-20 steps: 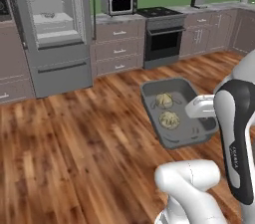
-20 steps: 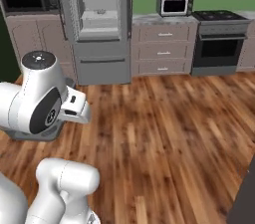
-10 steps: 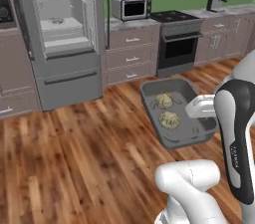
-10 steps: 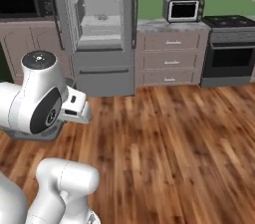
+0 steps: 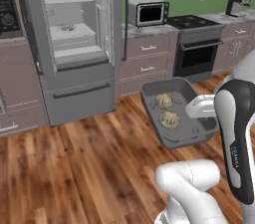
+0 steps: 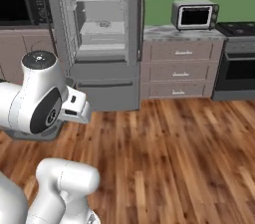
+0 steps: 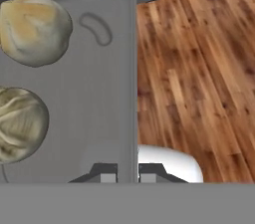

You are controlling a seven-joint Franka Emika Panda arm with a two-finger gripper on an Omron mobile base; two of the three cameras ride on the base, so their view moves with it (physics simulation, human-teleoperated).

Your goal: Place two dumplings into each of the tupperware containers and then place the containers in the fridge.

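A grey tupperware container (image 5: 180,137) hangs above the wooden floor, level, with two dumplings (image 5: 164,100) (image 5: 169,119) inside. My gripper (image 5: 201,107) is shut on its right wall. In the hand view the fingertips (image 7: 108,174) pinch that wall (image 7: 128,68), with the gripper (image 7: 128,173) at the bottom and the two dumplings (image 7: 35,29) (image 7: 20,123) left of it. The fridge (image 5: 79,93) stands ahead to the left with its upper doors open and pale shelves showing; it is also ahead in the right base view (image 6: 104,88). A small pale lumpy thing (image 5: 67,27) lies on its middle shelf, too small to identify.
Right of the fridge runs a drawer counter (image 5: 147,58) with a microwave (image 5: 148,12), then a stove (image 5: 196,51) and a coffee machine (image 5: 234,3). A built-in oven (image 5: 7,11) is left of the fridge. Open wood floor (image 6: 179,158) lies between me and the fridge.
The whole scene has shifted right and grown: the base has driven closer to the fridge. The container stays held in the same place relative to the arm.
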